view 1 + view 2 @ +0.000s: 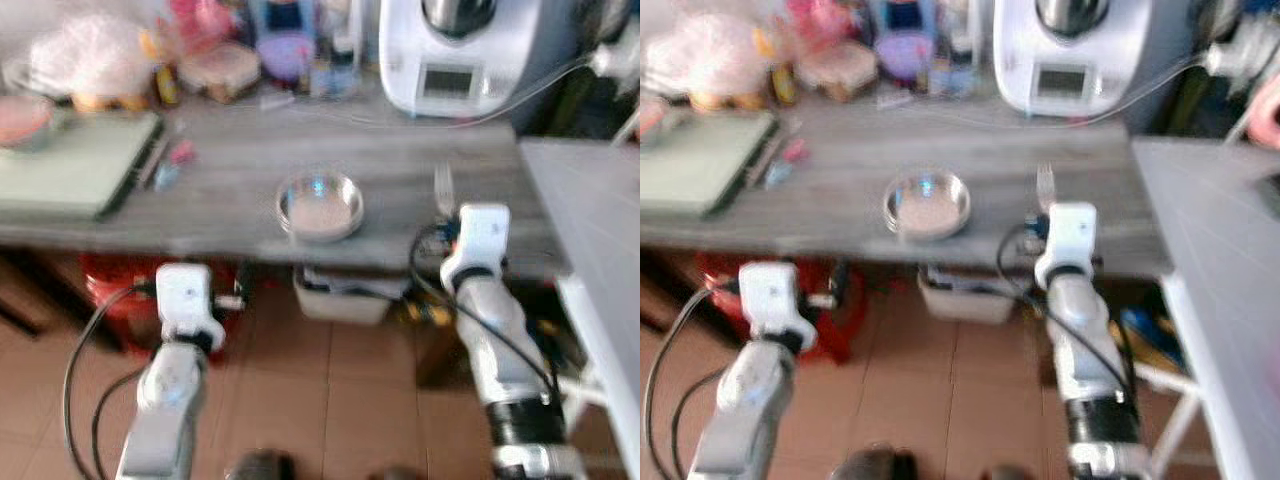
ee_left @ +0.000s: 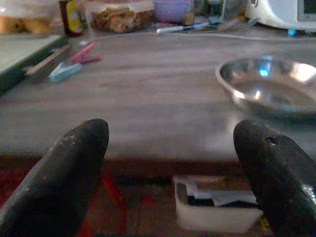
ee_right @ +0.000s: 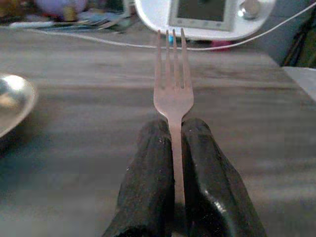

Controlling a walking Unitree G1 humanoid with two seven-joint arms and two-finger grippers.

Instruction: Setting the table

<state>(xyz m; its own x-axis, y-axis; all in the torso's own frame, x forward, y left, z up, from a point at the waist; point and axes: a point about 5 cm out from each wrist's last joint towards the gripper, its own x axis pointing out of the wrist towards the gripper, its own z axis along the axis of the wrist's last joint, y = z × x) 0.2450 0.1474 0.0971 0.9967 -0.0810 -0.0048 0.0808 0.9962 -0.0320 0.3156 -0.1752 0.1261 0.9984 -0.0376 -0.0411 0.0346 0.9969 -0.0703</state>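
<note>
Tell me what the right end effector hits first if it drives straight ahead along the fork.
Probably the white kitchen machine at the counter's back: the fork points at it, with a thin white cable lying across the way. Depth is unclear.

A home kitchen. Beyond the right end effector (image 3: 173, 148) stands a white kitchen machine (image 1: 460, 55) with a display; food boxes (image 1: 215, 68) and bagged food (image 1: 85, 55) crowd the table's (image 1: 220, 190) far edge; a tiled floor (image 1: 330, 400) lies below.
</note>
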